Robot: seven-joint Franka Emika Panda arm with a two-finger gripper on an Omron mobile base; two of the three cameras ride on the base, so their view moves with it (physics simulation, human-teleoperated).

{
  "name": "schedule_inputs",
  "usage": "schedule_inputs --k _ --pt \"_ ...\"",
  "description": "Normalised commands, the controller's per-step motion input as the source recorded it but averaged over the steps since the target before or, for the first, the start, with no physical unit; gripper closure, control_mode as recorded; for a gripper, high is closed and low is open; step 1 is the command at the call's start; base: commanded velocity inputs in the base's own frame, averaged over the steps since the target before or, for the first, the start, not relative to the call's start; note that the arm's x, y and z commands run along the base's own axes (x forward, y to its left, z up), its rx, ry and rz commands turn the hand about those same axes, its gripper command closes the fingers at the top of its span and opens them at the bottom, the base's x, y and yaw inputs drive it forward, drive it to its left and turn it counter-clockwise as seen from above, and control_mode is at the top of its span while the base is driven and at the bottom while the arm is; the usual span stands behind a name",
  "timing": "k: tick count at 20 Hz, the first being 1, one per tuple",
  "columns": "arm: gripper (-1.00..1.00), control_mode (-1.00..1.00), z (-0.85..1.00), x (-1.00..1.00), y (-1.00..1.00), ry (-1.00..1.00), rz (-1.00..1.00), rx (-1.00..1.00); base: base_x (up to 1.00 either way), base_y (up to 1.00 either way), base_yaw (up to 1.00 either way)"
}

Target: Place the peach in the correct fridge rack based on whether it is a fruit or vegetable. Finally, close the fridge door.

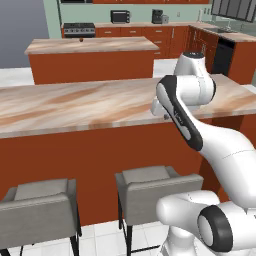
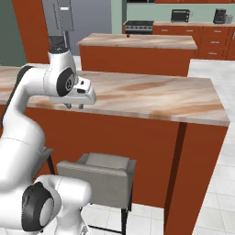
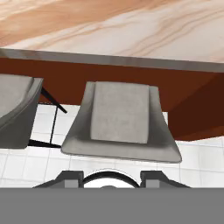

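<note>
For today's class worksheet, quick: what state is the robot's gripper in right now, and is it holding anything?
Gripper: open, holding nothing visible; it hangs over the near edge of the counter, above a grey stool.

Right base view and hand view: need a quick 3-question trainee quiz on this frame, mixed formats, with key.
1. True or false: the gripper hangs over the near edge of the marble counter, empty.
2. Multiple choice: directly below the hand, the hand view shows A) a sink B) a grey stool C) an open drawer.
3. Fill in: on the far back counter, right of the stove, stands a dark ____.

Key: 1 true; 2 B; 3 microwave.
</note>
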Motion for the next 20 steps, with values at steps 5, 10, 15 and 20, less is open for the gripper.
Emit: schedule_inputs --k 5,10,15,20 --pt "-1.00 -1.00 0.37 0.02 -0.11 -0.26 0.05 0.13 0.00 0.00 0.00" --pt "-1.00 -1.00 1.00 -0.02 0.00 -0.46 0.01 0.07 0.00 0.00 0.00" --pt "-1.00 -1.00 0.71 0.02 0.19 -0.19 0.00 -0.03 0.00 0.00 0.00" --pt "-1.00 -1.00 0.09 0.07 0.25 0.00 0.00 -0.05 0.00 0.00 0.00"
